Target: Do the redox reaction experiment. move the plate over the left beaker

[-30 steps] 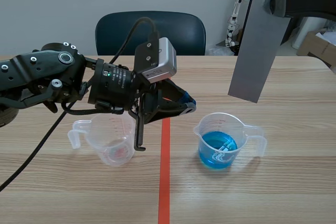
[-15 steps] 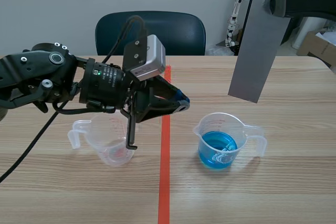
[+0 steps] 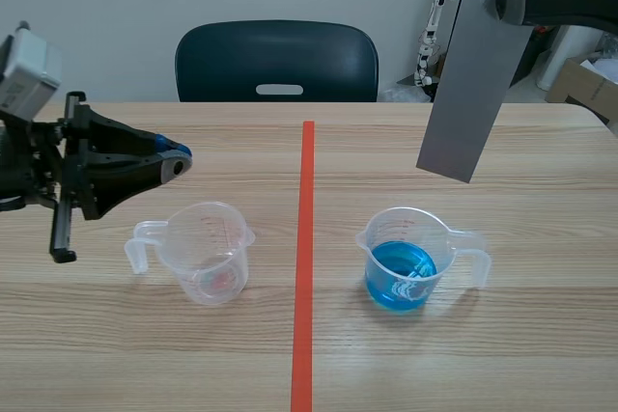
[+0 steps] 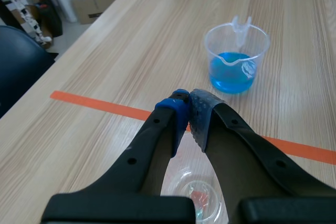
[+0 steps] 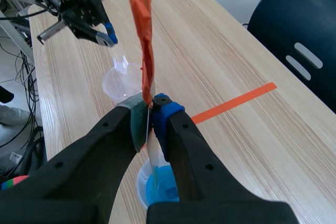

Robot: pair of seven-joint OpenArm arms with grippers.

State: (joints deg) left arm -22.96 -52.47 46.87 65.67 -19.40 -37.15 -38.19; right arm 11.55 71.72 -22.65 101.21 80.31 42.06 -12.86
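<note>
Pulling my left gripper (image 3: 172,159) back off the clear plastic beaker with red dregs (image 3: 205,253), which is sitting just under its tips; fingers are pressing together on nothing. Right gripper (image 5: 152,113) is clamping the flat grey rectangular plate (image 3: 473,74), dangling it over the clear beaker of blue liquid (image 3: 406,260) right beneath that gripper.
</note>
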